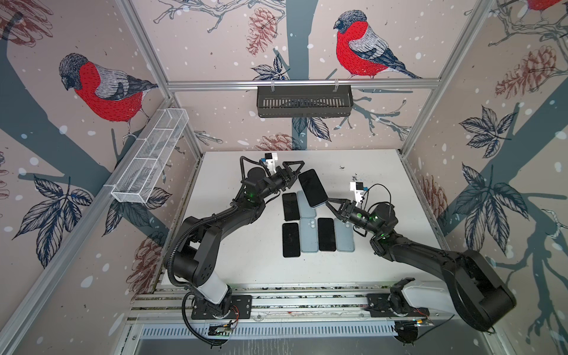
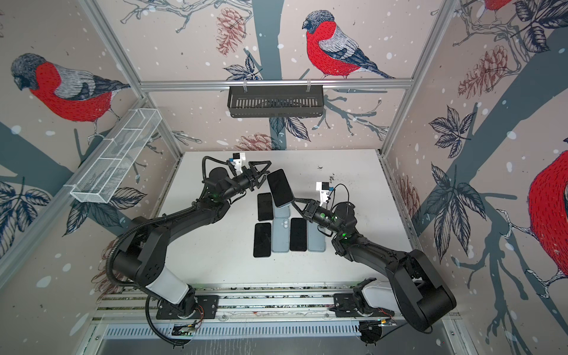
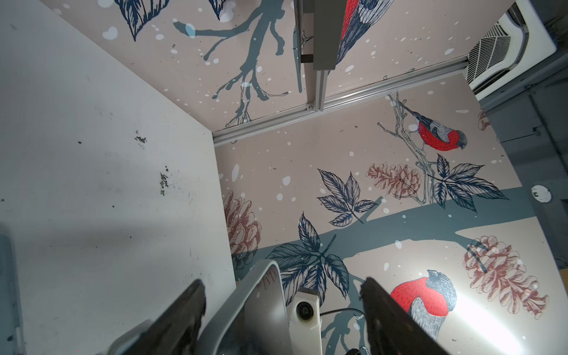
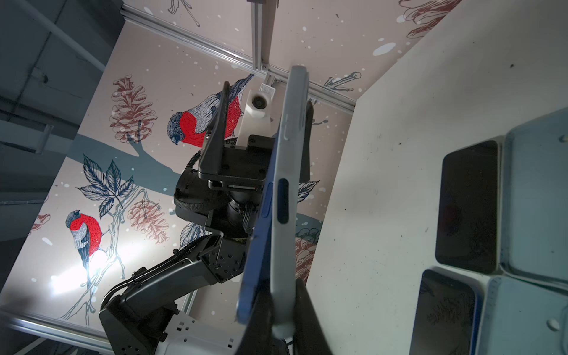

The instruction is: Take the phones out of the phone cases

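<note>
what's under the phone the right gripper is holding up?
A pale blue case lies on the table beneath the lifted phone in the right gripper. Only its near end and left side show; the rest is covered.

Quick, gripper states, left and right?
Left gripper: open, jaws straddling the far end of the cased phone.
Right gripper: shut on the cased phone.

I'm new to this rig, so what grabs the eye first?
A dark-screened phone in a pale blue case hangs above the white table, pinched by the right gripper, with the open left gripper straddling its far end. Beneath lie rows of black phones and blue cases; red-breasted bird wallpaper covers the walls.
</note>
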### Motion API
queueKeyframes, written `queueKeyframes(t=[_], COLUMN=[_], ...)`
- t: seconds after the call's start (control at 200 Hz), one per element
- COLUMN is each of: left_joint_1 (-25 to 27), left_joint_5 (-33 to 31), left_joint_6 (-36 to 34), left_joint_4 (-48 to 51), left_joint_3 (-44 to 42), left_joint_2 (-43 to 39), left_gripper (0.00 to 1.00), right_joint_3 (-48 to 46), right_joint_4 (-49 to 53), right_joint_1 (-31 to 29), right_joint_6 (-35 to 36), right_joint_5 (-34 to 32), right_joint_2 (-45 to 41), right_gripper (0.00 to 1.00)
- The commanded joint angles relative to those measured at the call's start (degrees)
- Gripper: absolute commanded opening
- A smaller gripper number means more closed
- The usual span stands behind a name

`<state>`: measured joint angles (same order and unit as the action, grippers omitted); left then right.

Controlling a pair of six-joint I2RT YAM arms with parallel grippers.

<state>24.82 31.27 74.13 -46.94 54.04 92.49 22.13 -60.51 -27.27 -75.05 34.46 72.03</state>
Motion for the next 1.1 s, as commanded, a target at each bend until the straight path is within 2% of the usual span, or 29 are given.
queueKeyframes(t=[0.0, 0.25, 0.355, 0.46, 0.605, 0.78, 0.851, 0.941, 1.096], left_joint_1=[0.14, 0.52, 1.81, 4.84, 12.53, 20.17, 22.35, 22.69, 24.7], left_joint_5=[-1.95, -3.29, -2.76, -4.01, -12.95, -19.23, -20.58, -17.6, -16.42], left_joint_6=[-6.27, -11.84, -17.47, -32.23, -55.9, -71.06, -74.48, -75.05, -77.55], left_joint_4=[4.37, 8.61, 11.39, 23.43, 41.82, 52.95, 55.72, 56.22, 58.68], left_joint_3=[1.33, 2.76, 4.89, 9.8, 17.05, 21.73, 22.44, 21.87, 21.79], left_joint_2=[-0.02, -0.06, -1.02, -3.38, -6.57, -6.71, -6.45, -6.61, -5.78], left_gripper=[0.8, 0.8, 0.8, 0.8, 0.79, 0.79, 0.78, 0.77, 0.75], right_joint_3=[-0.67, -2.51, -3.36, -4.25, -4.79, -4.97, -5.16, -5.41, -5.61], right_joint_4=[-1.43, -1.16, -1.04, -0.67, 0.94, 1.28, 1.51, 1.63, 2.11], right_joint_1=[0.79, 2.72, 3.91, 5.26, 6.59, 6.76, 6.84, 6.84, 6.87], right_joint_6=[-0.98, -1.51, -1.77, -1.95, -1.6, -1.59, -1.59, -1.59, -1.59], right_joint_5=[-1.41, -1.67, -1.59, -1.05, -0.62, -0.44, -0.43, -0.44, -0.43], right_joint_2=[-1.69, -2.77, -3.15, -3.57, -4.45, -5.05, -5.31, -5.67, -6.24], right_gripper=[0.0, 0.0, 0.0, 0.0, 0.0, 0.0, 0.0, 0.0, 0.0])
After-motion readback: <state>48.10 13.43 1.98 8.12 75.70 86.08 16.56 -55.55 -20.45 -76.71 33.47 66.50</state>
